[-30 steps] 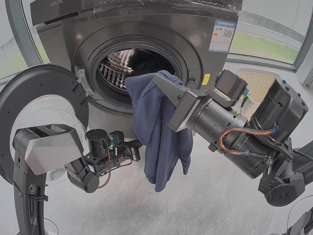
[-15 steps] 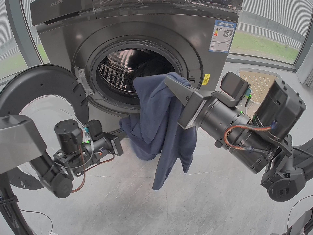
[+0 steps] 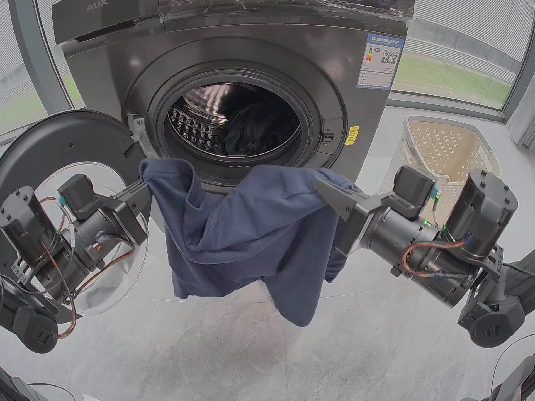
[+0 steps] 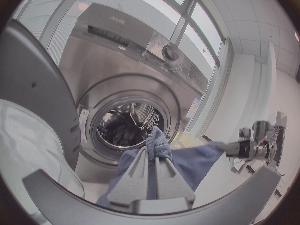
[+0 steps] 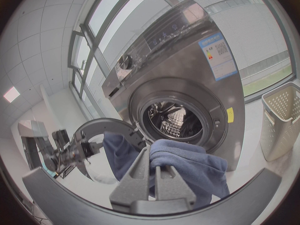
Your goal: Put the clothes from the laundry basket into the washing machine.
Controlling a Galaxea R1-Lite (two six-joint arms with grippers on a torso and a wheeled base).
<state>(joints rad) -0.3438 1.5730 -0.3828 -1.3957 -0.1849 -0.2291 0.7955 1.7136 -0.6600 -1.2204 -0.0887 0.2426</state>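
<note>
Grey marbled floor, tall windows behind. Front-loading washing machine straight ahead. Its round door is swung wide to the robot's left, porthole open. Dark clothes lie inside the drum, heaped toward its right half. Blue garment is held up and stretched between both arms, just in front of the machine and below the porthole's lower rim. Its top edge runs nearly level, the middle sags, and one long fold hangs lowest toward the right side. Left gripper is at the garment's left corner, close before the door's hinge side. Its jaws are pinched together on a bunched fold of blue cloth that pokes out past their tips. Right gripper is at the garment's right corner, level with the left one, jaws likewise clamped on a thick roll of the same cloth draped over them. Pale perforated laundry basket stands on the floor just right of the machine, behind the right arm.
</note>
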